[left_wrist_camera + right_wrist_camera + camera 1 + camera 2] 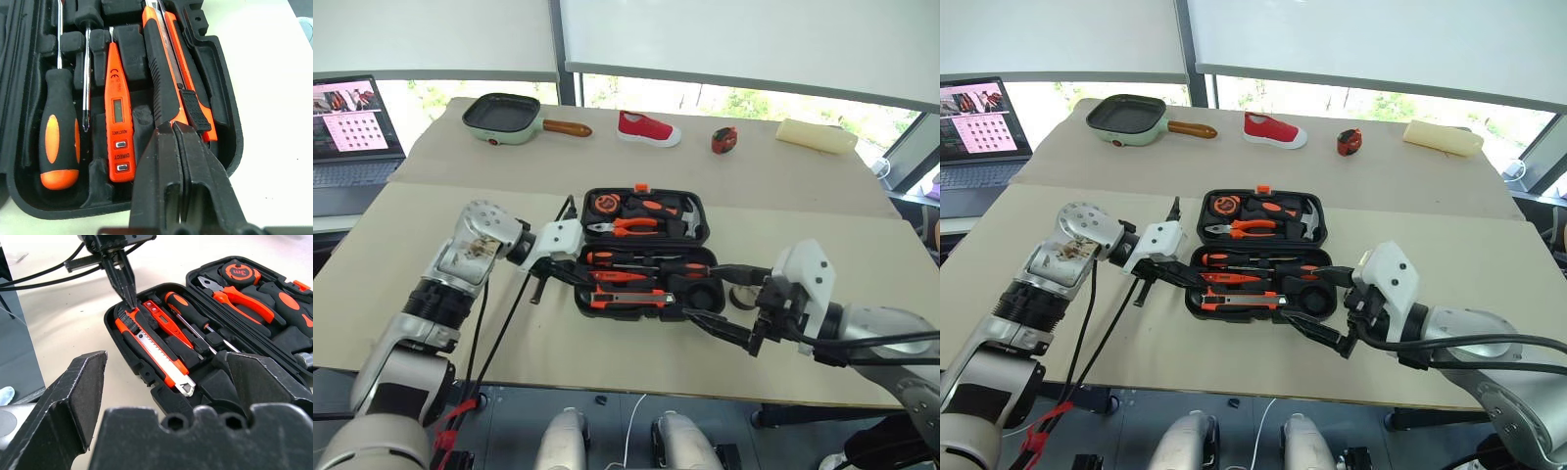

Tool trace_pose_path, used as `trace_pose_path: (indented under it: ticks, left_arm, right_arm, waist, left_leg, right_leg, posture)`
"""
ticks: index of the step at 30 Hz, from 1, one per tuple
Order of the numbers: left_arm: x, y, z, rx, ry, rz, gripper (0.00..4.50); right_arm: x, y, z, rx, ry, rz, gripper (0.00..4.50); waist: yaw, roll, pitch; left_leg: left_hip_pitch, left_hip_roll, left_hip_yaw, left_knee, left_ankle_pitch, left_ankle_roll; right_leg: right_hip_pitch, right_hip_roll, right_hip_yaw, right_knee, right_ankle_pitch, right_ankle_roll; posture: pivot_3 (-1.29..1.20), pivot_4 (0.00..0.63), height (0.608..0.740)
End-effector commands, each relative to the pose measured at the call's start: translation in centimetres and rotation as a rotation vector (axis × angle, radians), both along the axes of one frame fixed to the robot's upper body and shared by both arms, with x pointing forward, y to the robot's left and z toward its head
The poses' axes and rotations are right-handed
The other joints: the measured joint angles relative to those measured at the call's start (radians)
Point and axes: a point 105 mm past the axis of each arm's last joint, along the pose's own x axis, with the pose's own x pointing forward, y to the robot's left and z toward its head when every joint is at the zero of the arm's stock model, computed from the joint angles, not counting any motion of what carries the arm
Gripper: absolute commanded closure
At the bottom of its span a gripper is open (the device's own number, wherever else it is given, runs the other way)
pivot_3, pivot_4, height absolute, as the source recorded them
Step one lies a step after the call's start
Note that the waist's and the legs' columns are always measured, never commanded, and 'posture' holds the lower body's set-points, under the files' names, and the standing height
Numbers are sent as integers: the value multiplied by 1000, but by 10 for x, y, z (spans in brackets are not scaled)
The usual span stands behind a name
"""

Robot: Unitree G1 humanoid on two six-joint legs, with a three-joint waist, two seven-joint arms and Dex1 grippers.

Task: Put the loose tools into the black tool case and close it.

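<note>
With the black plastic hinged tool case (643, 254) lying open at table centre, note your left gripper (128, 297), fingers pressed together and empty, at the black-and-orange utility knife's (168, 63) handle end. Your right gripper (729, 302) waits spread wide near the case's opposite end, beside a small dark tape roll (744, 297).

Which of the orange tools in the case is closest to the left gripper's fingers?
The utility knife along the case's edge. The closed left gripper has its tips right at the knife's end, while the tester pen and screwdriver lie farther across.
</note>
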Motion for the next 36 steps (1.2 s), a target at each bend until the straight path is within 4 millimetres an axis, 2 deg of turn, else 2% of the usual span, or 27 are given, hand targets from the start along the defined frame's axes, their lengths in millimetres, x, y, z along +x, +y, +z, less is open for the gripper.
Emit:
trace_pose_path:
  ticks: [1,20,22,25,28,30,31,36]
  left_arm:
    - [1,4,-4,54,-42,-8,4445]
    - [-4,-7,-36,104,-58,-61,4445]
    - [-4,-7,-34,93,-65,-59,4445]
    - [-1,-10,-19,51,-80,-61,4445]
    - [-2,-26,11,-52,-74,-93,4445]
    - [-3,-40,21,-76,-84,-130,4445]
    - [-3,-44,22,-75,-88,-142,4445]
    - [-2,-63,3,-7,-137,-222,4445]
  right_arm:
    - [-1,2,9,6,-51,10,0]
    - [1,-1,8,5,-46,-15,0]
    - [1,-2,8,4,-46,-18,0]
    - [2,-3,7,2,-44,-22,0]
    - [3,-4,6,2,-41,-25,0]
    - [3,-4,6,3,-39,-26,0]
    - [4,-4,6,3,-39,-26,0]
    - [5,-2,6,9,-40,-24,0]
  waist:
    - [1,0,0]
    - [2,3,-3]
    - [2,3,-3]
    - [2,3,-3]
    - [3,3,-3]
    - [7,3,-2]
    - [9,3,-2]
    - [7,3,-3]
  left_leg:
    - [0,0,0,0,0,0]
    - [2,0,0,0,0,0]
    - [2,0,0,0,0,0]
    - [2,0,0,0,0,0]
    - [2,0,0,0,0,0]
    - [1,0,0,0,0,0]
    - [1,0,0,0,0,0]
    - [1,-1,0,0,0,0]
  right_leg:
    - [0,0,0,0,0,0]
    - [2,0,0,0,0,0]
    - [2,0,0,0,0,0]
    - [2,0,0,0,0,0]
    - [1,0,0,0,0,0]
    - [1,0,0,0,0,0]
    - [1,0,0,0,0,0]
    - [1,0,0,0,0,0]
  posture:
    - [0,150,740]
    - [0,150,740]
    - [0,150,740]
    - [0,150,740]
    - [0,150,740]
    - [0,150,740]
    - [0,150,740]
    - [0,150,740]
